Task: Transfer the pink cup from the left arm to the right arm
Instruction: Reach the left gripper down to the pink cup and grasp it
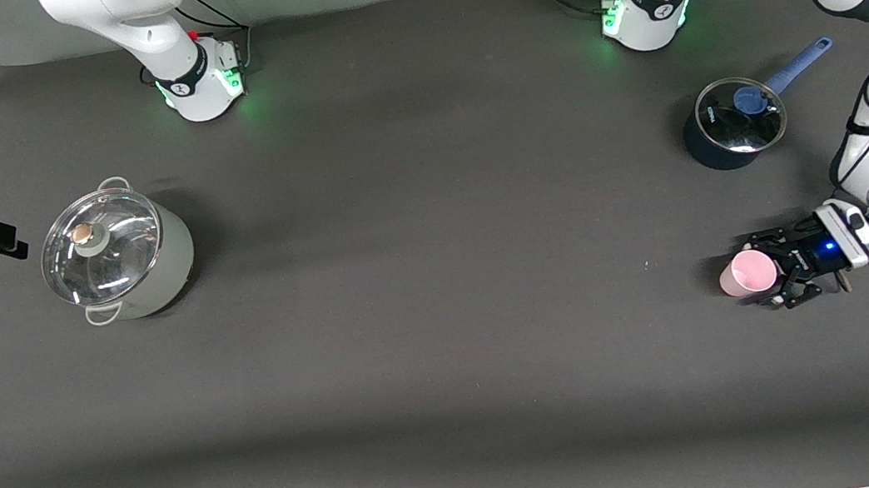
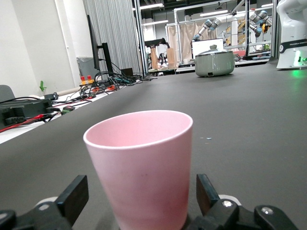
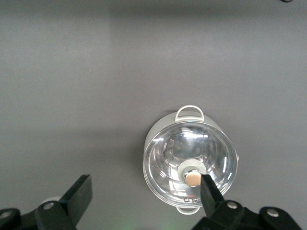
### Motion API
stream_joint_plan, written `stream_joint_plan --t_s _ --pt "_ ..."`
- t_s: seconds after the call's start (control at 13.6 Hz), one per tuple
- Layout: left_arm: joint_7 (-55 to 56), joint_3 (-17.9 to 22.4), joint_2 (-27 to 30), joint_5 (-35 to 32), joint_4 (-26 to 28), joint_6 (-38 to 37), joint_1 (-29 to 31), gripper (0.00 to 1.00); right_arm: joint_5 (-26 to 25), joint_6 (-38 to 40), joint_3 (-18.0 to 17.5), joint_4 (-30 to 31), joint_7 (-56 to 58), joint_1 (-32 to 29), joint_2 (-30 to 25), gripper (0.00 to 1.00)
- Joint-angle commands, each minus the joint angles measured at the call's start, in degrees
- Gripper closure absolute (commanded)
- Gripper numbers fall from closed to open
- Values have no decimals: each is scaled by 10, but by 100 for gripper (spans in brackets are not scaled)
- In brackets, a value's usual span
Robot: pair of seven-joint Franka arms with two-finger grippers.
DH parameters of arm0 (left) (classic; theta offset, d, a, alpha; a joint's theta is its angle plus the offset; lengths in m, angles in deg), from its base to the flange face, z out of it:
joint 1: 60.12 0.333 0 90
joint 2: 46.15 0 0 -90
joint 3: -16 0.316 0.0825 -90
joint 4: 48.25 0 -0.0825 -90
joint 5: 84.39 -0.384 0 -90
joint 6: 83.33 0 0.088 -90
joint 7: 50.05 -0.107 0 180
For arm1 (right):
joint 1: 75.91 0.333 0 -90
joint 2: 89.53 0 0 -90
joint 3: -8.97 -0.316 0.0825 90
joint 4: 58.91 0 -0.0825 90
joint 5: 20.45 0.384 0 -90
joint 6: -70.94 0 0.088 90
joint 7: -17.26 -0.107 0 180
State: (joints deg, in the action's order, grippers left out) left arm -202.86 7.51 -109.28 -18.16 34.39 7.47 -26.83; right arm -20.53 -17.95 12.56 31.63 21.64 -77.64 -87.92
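- Here, the pink cup [image 1: 747,272] stands on the table [image 1: 448,343] between the spread fingers of the left gripper [image 1: 774,270], nearer the front camera than the blue pot [image 1: 731,124].
- It looks smooth, plain and wider at the top.
- The right gripper [image 3: 144,201] waits wide open above the grey pot [image 3: 190,162] with its shiny glass lid.

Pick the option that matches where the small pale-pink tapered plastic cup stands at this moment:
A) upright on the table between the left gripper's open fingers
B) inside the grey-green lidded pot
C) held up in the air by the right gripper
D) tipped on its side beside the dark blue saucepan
A: the small pale-pink tapered plastic cup stands upright on the table, with the left gripper open and a finger on either side of it.
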Motion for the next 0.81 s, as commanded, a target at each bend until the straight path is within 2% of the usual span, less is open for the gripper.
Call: stream_joint_plan --t_s 0.0,0.22,0.29,0.37,0.44,0.73 --pt "-14 1 -16 26 -12 4 -20 0 3 5 3 3 12 1 -10 0" --pt "-14 -4 -20 32 -12 9 -30 2 3 5 3 3 12 1 -10 0" --pt "-24 -17 -21 32 -13 11 -30 22 3 5 3 3 12 1 -10 0" --pt "-35 -20 -20 33 -13 13 -30 77 3 5 3 3 12 0 -10 0" --pt "-35 -27 -20 37 -12 21 -30 100 3 5 3 3 12 0 -10 0" --pt "-36 -69 -16 41 -31 60 -61 100 3 5 3 2 12 0 -10 0"
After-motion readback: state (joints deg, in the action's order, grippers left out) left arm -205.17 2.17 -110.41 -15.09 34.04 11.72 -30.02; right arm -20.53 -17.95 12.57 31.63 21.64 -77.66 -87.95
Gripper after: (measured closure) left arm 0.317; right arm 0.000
